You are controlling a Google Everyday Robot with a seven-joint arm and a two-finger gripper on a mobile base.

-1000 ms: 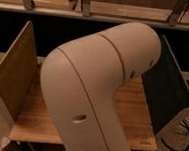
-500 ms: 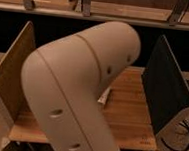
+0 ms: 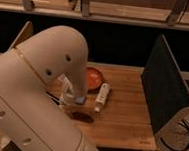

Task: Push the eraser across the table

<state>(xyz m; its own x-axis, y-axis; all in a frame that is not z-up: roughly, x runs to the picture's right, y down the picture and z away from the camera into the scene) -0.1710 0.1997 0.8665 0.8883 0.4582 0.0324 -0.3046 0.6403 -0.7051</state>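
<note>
An orange bowl (image 3: 93, 78) sits toward the back, partly hidden on its left side. Just beside it to the right lies a white tube (image 3: 101, 97), angled lengthwise toward the front. At the far right, dark cables (image 3: 182, 133) trail on the floor

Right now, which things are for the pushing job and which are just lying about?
For the job: eraser; table; gripper, low over the table just beyond the eraser.
Lying about: orange bowl; white tube; blue-grey lump.

One bowl (image 3: 92, 79), one tube (image 3: 101, 96), one eraser (image 3: 81, 116).
</note>
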